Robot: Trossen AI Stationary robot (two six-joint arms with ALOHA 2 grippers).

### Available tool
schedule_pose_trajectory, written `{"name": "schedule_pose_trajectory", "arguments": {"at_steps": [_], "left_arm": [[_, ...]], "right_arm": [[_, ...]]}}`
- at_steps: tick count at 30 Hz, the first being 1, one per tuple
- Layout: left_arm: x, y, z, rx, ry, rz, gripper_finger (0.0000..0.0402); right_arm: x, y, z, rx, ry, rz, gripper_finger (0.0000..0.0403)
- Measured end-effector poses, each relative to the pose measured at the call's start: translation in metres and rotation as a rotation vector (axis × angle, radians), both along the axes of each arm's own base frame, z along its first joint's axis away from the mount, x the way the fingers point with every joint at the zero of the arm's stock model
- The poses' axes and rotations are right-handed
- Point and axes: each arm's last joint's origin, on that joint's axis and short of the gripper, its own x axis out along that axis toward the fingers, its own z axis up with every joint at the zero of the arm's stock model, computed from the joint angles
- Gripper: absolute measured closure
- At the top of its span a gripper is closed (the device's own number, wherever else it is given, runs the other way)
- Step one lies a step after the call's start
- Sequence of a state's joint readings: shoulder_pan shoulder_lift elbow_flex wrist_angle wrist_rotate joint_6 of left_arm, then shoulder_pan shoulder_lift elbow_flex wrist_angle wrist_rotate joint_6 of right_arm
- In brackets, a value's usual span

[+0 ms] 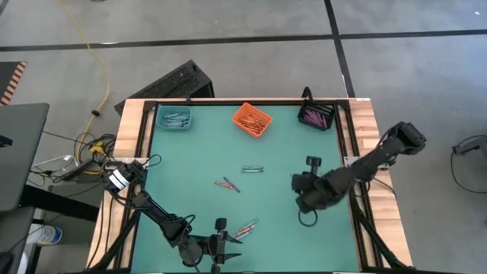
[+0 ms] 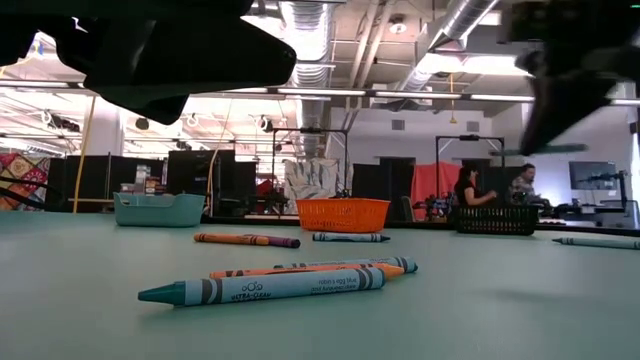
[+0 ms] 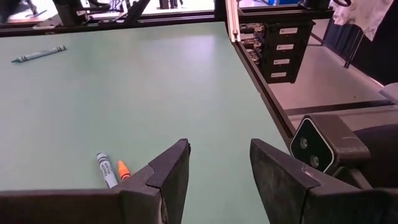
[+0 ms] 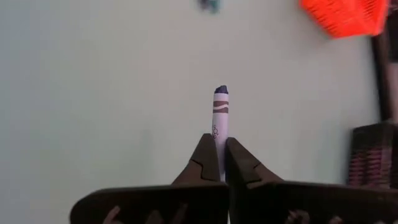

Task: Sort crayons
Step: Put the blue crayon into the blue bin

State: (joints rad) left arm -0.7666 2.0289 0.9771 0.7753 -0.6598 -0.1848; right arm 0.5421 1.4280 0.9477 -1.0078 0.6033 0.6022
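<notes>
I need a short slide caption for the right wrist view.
Right gripper shut on a purple crayon above the green table.

Loose crayons (image 1: 242, 227) lie scattered on the mat; one, seemingly purple-tipped (image 4: 221, 115), is pinched upright.
</notes>
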Motion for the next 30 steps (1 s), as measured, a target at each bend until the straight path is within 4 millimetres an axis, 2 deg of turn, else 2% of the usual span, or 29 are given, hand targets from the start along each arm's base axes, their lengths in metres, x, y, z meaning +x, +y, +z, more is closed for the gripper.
{"name": "schedule_pose_trajectory", "arguments": {"at_steps": [7,15,30], "left_arm": [[0.000,0.000,0.000,0.006,0.000,0.000,0.0242],[0.000,0.000,0.000,0.008,0.002,0.000,0.0242],[0.000,0.000,-0.001,0.007,0.007,0.000,0.0242]], "right_arm": [[0.020,-0.030,0.015,-0.048,0.043,-0.006,0.0403],[0.026,-0.056,0.016,-0.068,0.093,-0.058,0.0403],[0.024,-0.048,0.016,-0.061,0.091,-0.026,0.0403]]}}
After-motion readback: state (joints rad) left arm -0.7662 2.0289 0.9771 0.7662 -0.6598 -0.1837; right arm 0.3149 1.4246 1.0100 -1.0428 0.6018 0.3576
